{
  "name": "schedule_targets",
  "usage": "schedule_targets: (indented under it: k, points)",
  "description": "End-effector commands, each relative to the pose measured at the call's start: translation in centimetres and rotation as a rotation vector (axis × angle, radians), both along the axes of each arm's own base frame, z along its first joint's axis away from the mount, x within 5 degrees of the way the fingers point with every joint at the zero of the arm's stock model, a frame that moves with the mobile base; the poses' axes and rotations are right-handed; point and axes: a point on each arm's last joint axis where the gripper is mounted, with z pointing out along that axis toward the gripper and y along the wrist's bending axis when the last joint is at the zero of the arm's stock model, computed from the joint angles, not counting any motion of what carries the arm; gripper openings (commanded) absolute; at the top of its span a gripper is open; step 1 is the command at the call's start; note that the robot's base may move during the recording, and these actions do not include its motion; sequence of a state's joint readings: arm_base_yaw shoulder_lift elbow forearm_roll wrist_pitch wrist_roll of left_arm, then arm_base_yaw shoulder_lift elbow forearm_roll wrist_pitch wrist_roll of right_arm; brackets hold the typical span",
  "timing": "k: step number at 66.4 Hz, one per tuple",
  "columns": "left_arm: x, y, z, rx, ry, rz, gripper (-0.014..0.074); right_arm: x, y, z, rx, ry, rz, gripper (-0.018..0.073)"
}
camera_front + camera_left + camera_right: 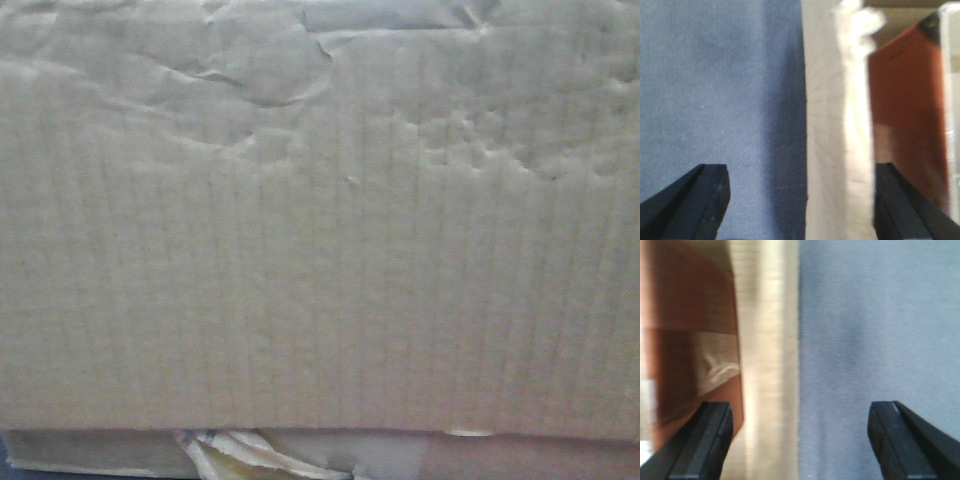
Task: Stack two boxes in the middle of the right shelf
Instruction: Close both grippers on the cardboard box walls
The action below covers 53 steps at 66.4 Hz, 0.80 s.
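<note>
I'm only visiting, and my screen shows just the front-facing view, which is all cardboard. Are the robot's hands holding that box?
Observer: No. The left gripper is open, with its fingers spread.
Operator: And the other hand?
Observer: The right gripper is open too, with a pale edge between its fingers.
Operator: What's beside that edge?
Observer: A blue-grey surface fills the right half of the right wrist view.
</note>
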State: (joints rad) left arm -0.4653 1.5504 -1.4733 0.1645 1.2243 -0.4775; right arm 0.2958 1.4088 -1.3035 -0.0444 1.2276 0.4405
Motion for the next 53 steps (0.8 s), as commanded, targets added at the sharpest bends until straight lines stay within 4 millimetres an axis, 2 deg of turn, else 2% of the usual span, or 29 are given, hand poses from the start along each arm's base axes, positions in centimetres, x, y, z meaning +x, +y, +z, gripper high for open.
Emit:
schedule_targets:
  k: [1, 27, 40, 53]
  points:
    - [-0.1, 0.0, 0.0, 0.002, -0.005, -0.004, 0.0443, 0.0, 0.1, 0.4, 0.003, -0.020, 0.007, 0.0433]
    - [-0.1, 0.0, 0.0, 0.003, -0.003, -0.004, 0.0443, -0.1, 0.4, 0.4, 0.028, -0.013, 0.010, 0.0433]
    - [-0.4, 0.0, -1.4, 0.007, 0.049, -0.004, 0.0443, -0.1, 0.4, 0.4, 0.028, -0.013, 0.010, 0.0433]
    - [-0.5, -0.2, -1.4, -0.014, 0.057, -0.004, 0.0443, -0.1, 0.4, 0.4, 0.028, -0.013, 0.010, 0.0433]
